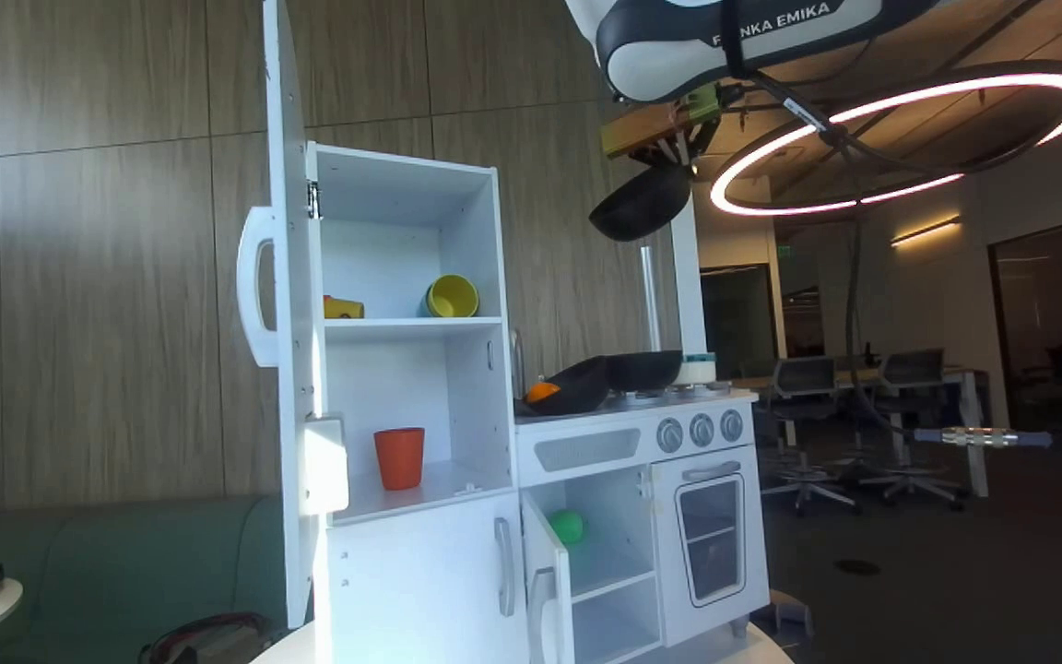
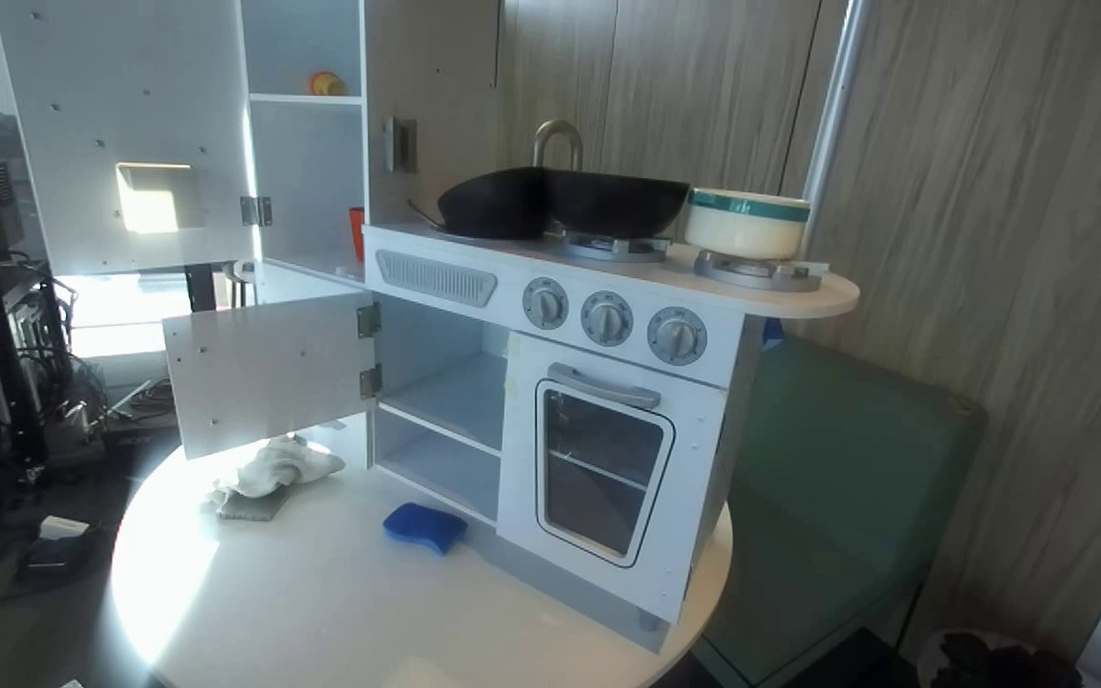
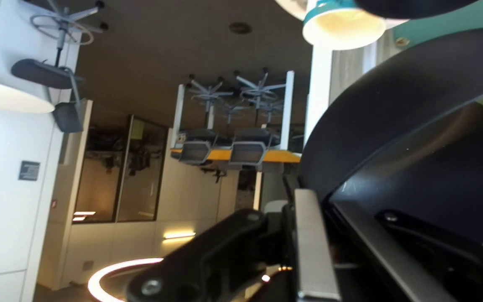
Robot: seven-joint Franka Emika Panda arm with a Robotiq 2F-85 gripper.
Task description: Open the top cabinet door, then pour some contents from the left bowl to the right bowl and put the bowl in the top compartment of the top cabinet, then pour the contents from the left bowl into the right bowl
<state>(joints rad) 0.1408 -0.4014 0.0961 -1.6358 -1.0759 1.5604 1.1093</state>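
White tall door panel (image 1: 289, 175) stands wide open at far left in an exterior view; a brush against it could swing it across the opening. Next, tall white cabinet (image 1: 498, 235), with its upper white-walled compartment (image 1: 376, 263): yellow round cup (image 1: 454, 296) lying on its side near the right edge, likely to roll if you crowd it while shelving a bowl. On the white stove unit (image 1: 666, 516), black tilted bowl (image 1: 579, 387), orange piece (image 1: 543, 391) showing at its rim; a nudge might spill it. Right of that, level black bowl (image 1: 643, 371); which of these the task means as right or left, you cannot tell. Higher up, your gripper (image 3: 326, 199), jaws pinching the rim of a third black bowl (image 1: 640, 205), which hangs tilted, contents unclear. Single-edge hold: expect pivoting once weight shifts, so a pour may miss. Rightmost: cream pot with a teal band (image 1: 697, 371); a low swing could knock it.
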